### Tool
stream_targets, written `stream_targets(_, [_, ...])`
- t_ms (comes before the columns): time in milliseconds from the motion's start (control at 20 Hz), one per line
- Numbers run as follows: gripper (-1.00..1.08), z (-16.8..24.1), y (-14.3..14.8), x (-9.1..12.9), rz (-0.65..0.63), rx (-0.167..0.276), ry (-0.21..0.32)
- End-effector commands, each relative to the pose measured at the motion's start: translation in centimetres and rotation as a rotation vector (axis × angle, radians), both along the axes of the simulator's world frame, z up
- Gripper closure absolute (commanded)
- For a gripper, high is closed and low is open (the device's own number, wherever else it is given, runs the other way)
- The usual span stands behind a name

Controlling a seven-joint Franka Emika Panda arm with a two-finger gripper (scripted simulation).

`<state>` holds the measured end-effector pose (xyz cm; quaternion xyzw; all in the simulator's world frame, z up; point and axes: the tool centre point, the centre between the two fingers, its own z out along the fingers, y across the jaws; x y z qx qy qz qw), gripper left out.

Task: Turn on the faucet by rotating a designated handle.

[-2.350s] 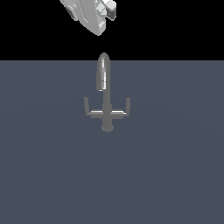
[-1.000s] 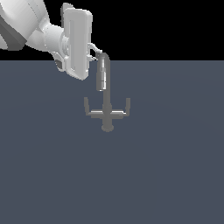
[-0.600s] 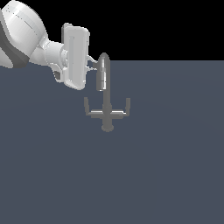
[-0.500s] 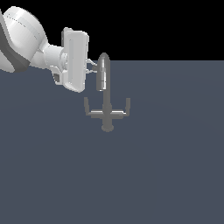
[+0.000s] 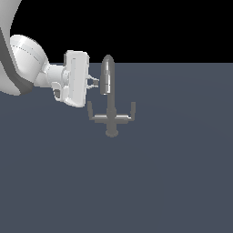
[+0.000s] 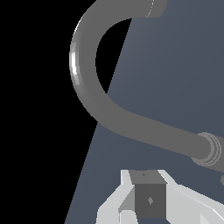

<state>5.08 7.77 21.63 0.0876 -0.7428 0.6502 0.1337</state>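
Observation:
The faucet [image 5: 110, 119] stands mid-scene on the flat grey surface, a dark-grey tap with a tall arched spout [image 5: 107, 77] and a crossbar with two upturned ends. The handle [image 5: 91, 113] is the crossbar's arm on the exterior view's left, its tip pointing up. My gripper [image 5: 95, 83] is shut on nothing. It hovers just above the handle's tip and close beside the spout, fingers pointing at the spout. In the wrist view the curved spout [image 6: 87, 92] fills the frame beyond the fingertips [image 6: 148, 199]; the handle does not show there.
The matching right-hand arm [image 5: 132, 111] of the crossbar rises on the far side of the stem. The white arm [image 5: 27, 68] reaches in from the exterior view's upper left. The grey surface [image 5: 159, 182] extends all around the faucet.
The hand has come down from the top of the view and shifted left, turning so its fingers face the spout; over the last half second it dropped lower. The faucet has not moved.

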Motion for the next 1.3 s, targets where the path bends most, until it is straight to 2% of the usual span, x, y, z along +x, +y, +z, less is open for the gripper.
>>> stream_targets(0, [1.08, -1.2, 0.4, 0.3, 0.020, -0.011, 0.069])
stream_targets(400, [1.08, -5.0, 1.5, 1.0, 0.070, -0.045, 0.278])
stream_targets(650, [1.08, -6.8, 2.0, 1.1, 0.087, -0.061, 0.376])
stream_targets(950, [1.08, -8.2, 2.3, 1.1, 0.097, -0.074, 0.449])
stream_targets(1250, [1.08, -8.6, 2.4, 1.1, 0.100, -0.078, 0.473])
